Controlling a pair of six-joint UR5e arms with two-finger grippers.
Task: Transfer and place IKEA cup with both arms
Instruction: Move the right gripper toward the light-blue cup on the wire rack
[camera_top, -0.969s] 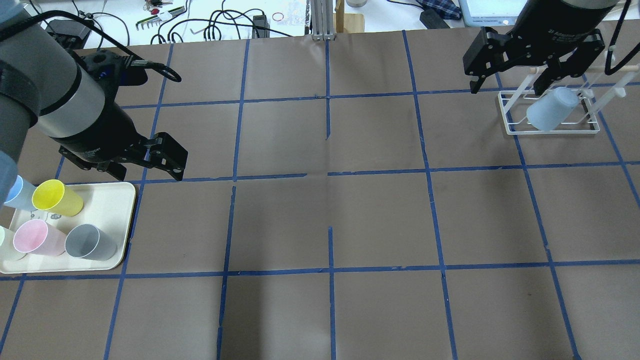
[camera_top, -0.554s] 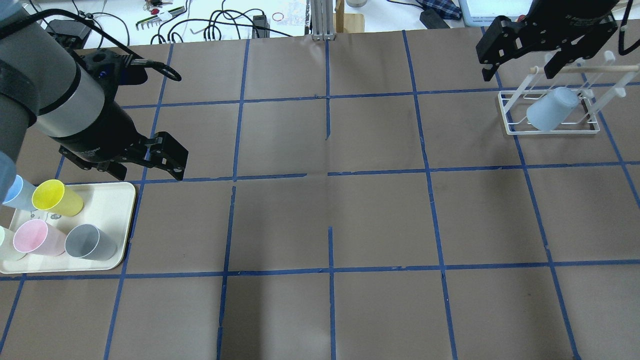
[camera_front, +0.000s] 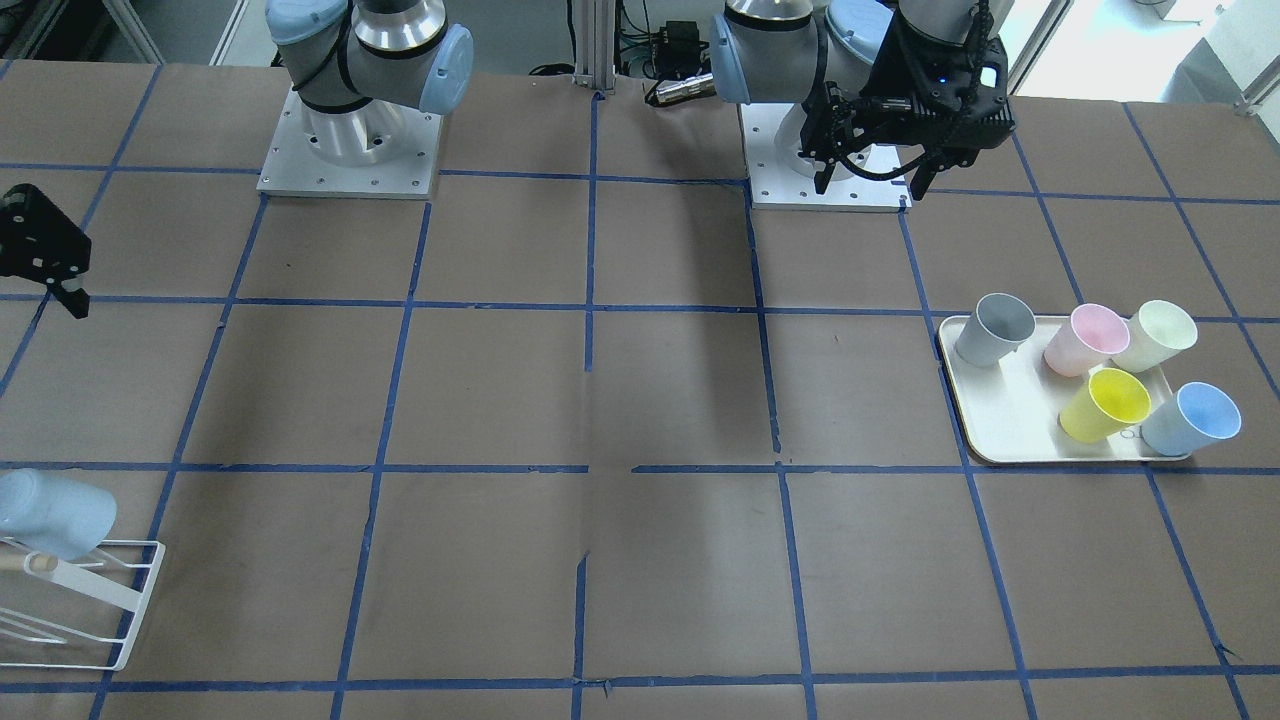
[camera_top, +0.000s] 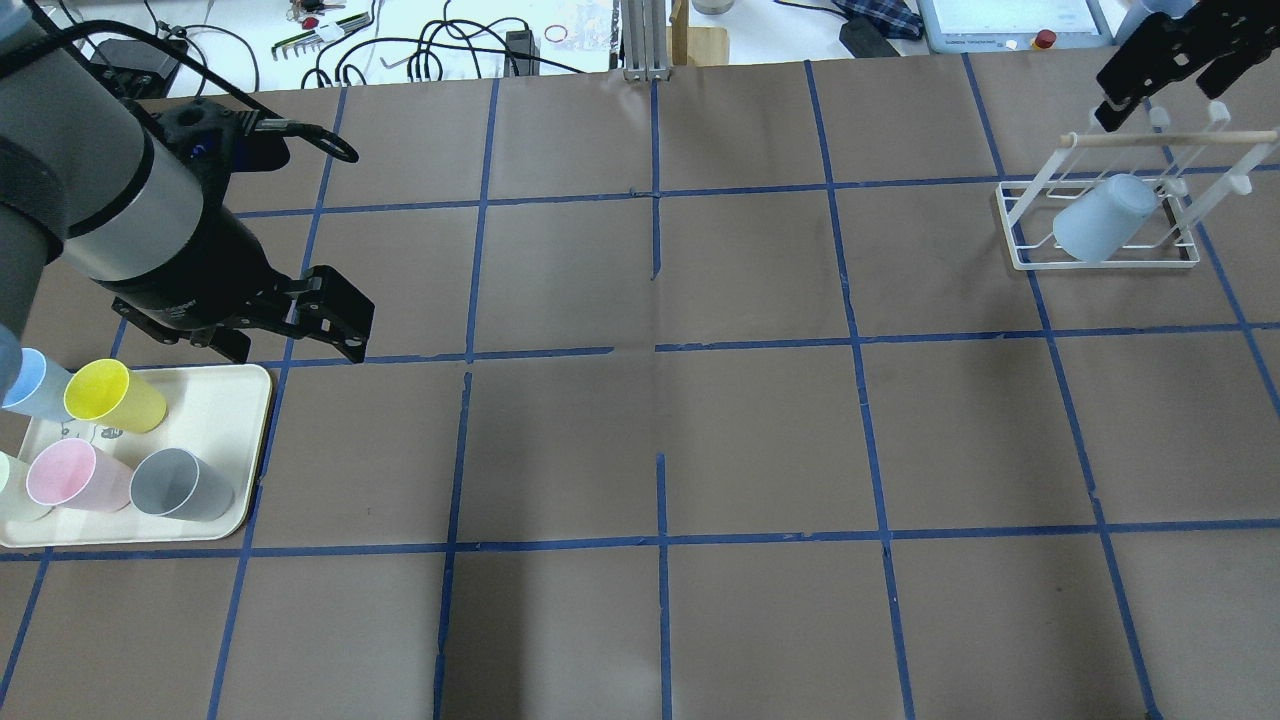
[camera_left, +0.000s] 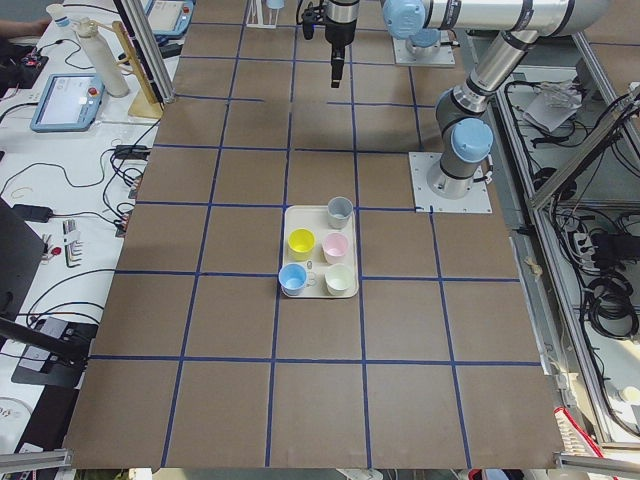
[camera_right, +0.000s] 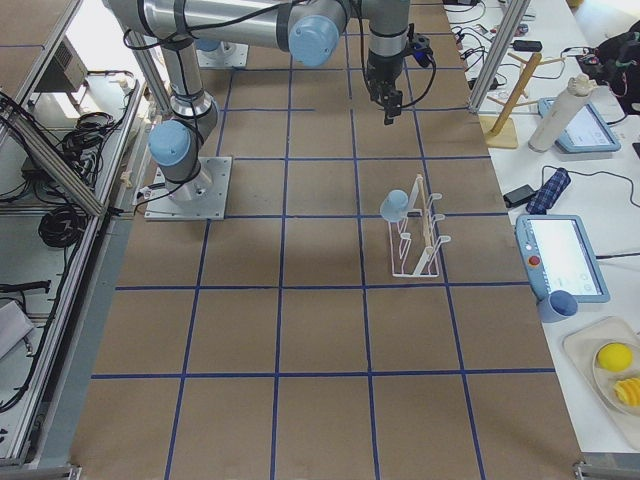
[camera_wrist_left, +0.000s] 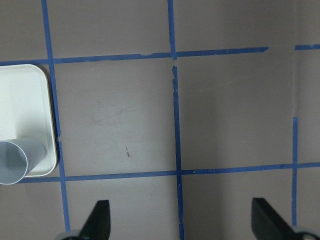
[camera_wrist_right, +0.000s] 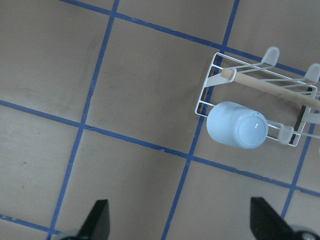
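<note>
One pale blue IKEA cup (camera_top: 1100, 218) sits mouth-down and tilted on the white wire rack (camera_top: 1020, 262); it also shows in the right wrist view (camera_wrist_right: 239, 126) and the front view (camera_front: 55, 512). A second blue cup (camera_top: 25, 383) stands on the cream tray (camera_top: 235, 405) at the left. My right gripper (camera_top: 1160, 92) is open and empty, high and beyond the rack, apart from the cup. My left gripper (camera_top: 295, 345) is open and empty, just past the tray's far right corner.
The tray also holds a yellow cup (camera_top: 112, 397), a pink cup (camera_top: 75, 477), a grey cup (camera_top: 180, 485) and a pale cream cup (camera_front: 1158, 335). The rack has a wooden bar (camera_top: 1165, 138). Cables and tools lie beyond the table's far edge.
My right gripper has moved away from the rack toward the far right corner, leaving the blue cup on the rack. The left arm has barely moved.
</note>
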